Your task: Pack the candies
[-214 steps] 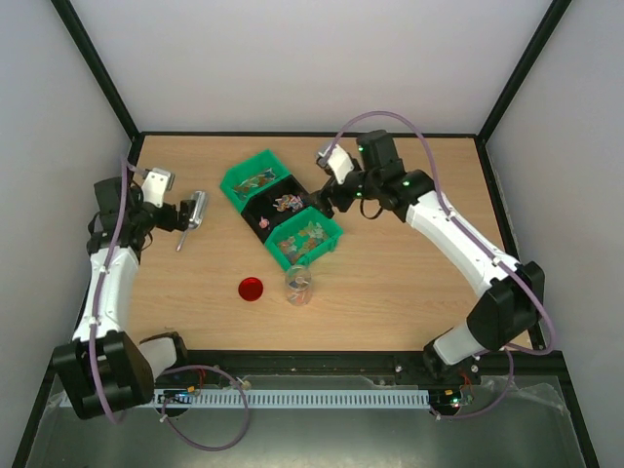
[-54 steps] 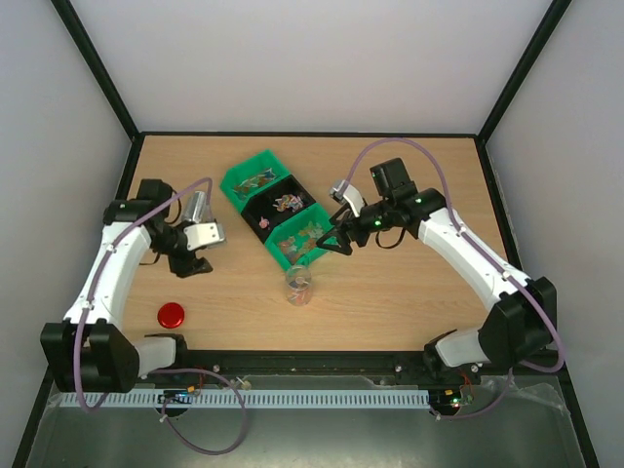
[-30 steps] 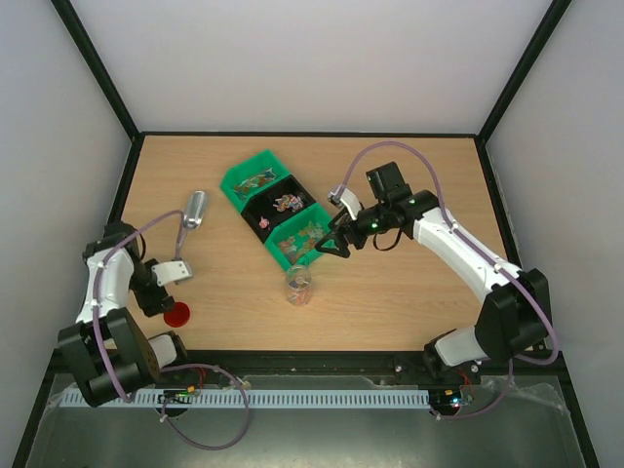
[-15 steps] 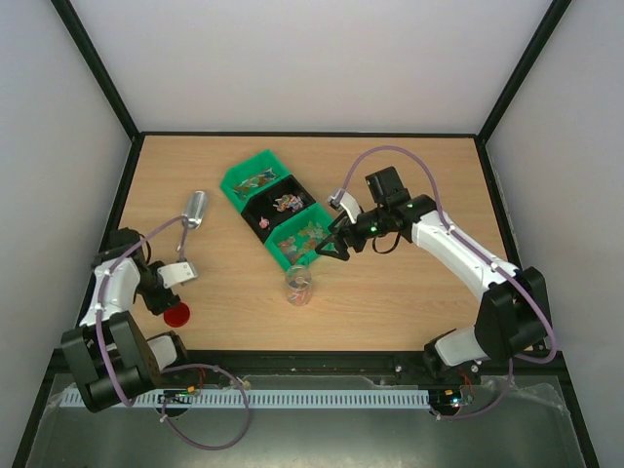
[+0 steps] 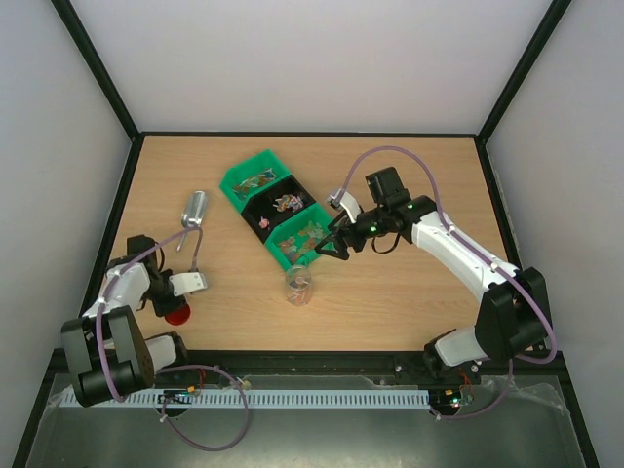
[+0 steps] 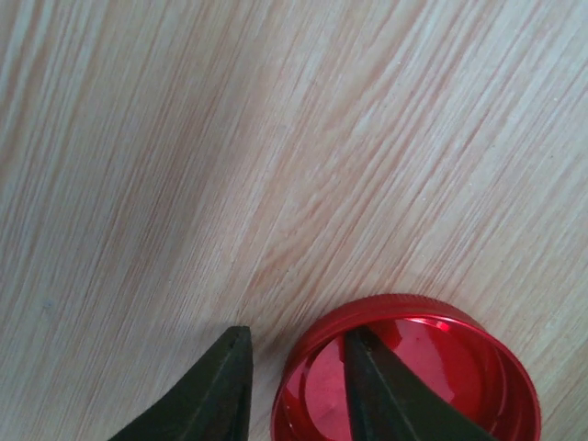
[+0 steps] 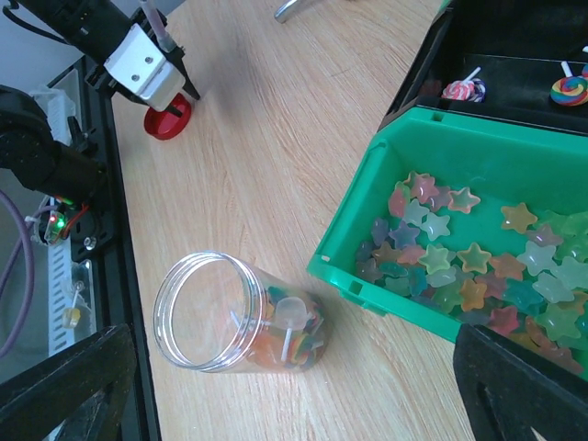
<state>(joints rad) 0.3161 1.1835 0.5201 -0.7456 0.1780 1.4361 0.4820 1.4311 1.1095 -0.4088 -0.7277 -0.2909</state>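
The candies are small coloured stars in the near green bin, with more in the clear open jar standing on the table. The red lid lies rim up at the front left. My left gripper straddles its rim, one finger inside and one outside. The jaws are narrow, with small gaps showing. My right gripper hangs wide open above the jar and the bin, holding nothing.
A black bin with lollipops and a second green bin stand behind the near one. A silver scoop lies on the table at the left. The table's front rail runs close to the lid.
My left arm set the scoop down, moved the red lid to the front left and lowered onto it, and its jaws have narrowed around the rim. The right gripper has moved forward from the black bin to the near green bin.
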